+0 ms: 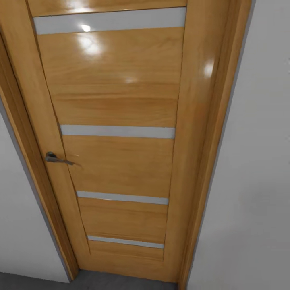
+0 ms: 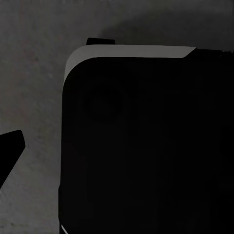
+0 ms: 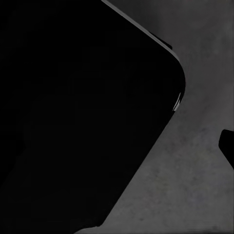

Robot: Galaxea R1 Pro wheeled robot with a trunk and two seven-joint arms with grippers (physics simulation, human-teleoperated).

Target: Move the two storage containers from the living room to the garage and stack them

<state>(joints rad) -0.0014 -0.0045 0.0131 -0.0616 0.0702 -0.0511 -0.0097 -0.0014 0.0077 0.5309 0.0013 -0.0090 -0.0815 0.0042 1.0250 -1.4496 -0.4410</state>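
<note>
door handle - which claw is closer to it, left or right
Left, probably: the door handle is on the left arm's side of the head view. Both wrist views look at grey floor beside a black body, so both arms seem low, away from it.

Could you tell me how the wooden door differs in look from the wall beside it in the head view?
The wooden door is glossy honey-coloured wood that catches light glare, while the wall is plain matt off-white. The door is broken by pale horizontal strips and carries a metal lever handle; the wall is bare and unbroken. The door sits within a wooden frame, and the wall lies outside it. Both stand upright above the grey floor.
</note>
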